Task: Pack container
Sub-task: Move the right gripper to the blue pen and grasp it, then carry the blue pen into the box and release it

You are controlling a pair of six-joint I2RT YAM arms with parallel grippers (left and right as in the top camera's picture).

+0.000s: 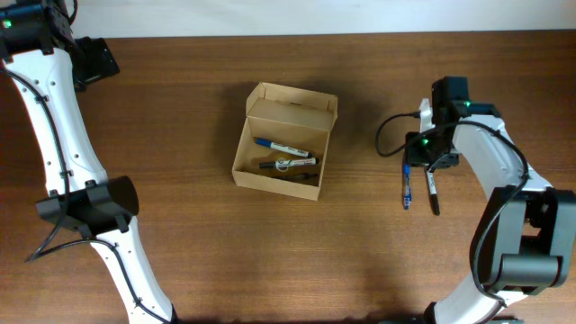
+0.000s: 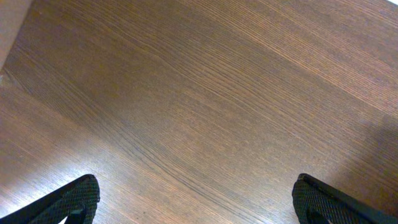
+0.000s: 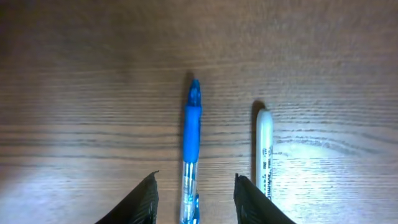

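Note:
The tan cardboard container [image 1: 278, 144] stands open at the table's middle, its flap lid up at the back, with a blue-capped marker [image 1: 280, 146] and darker pens [image 1: 290, 165] inside. To its right a blue pen [image 1: 406, 185] and a white marker with a black cap [image 1: 432, 191] lie side by side on the table. My right gripper [image 1: 430, 155] hovers over their upper ends. In the right wrist view its fingers [image 3: 194, 198] are open and straddle the blue pen [image 3: 191, 146], with the white marker [image 3: 264, 149] just outside the right finger. My left gripper [image 2: 196, 199] is open over bare wood.
The wooden table [image 1: 270, 261] spans the view. The left arm [image 1: 72, 153] runs down the far left side. The right arm's elbow is at the right edge, with a black cable [image 1: 389, 135] looping left of the wrist.

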